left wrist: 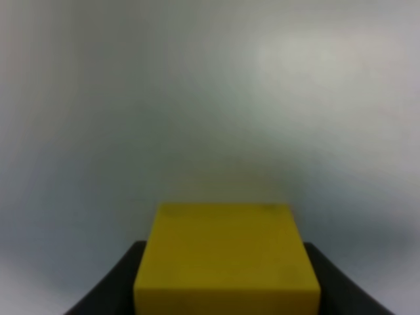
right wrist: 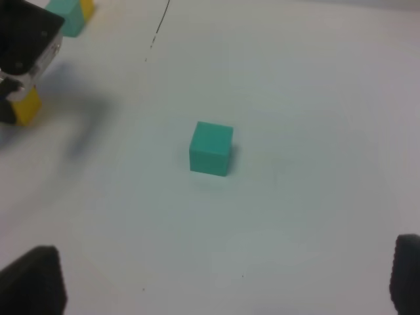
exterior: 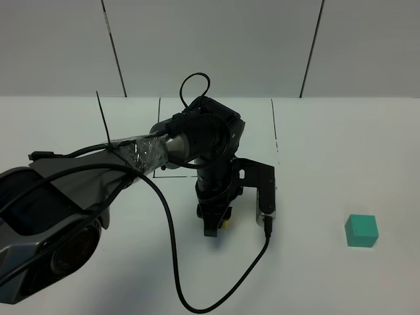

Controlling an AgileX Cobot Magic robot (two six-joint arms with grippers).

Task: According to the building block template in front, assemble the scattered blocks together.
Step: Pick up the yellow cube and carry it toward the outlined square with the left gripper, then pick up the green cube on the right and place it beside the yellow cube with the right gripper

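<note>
Yellow block (left wrist: 226, 259) pinched by left gripper (exterior: 215, 228) near table (exterior: 328, 282) middle, probably for setting down there, away from teal block (exterior: 361, 230) by right edge; right gripper (right wrist: 220, 281) spread wide, empty, overlooking it.

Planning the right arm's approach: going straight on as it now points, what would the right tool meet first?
Probably the teal cube, centred ahead of the right tool with its fingers open; depth is unclear, so it might touch the table just short.

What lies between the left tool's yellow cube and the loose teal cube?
Only bare table separates the yellow cube and teal cube, as the right wrist view shows.
</note>
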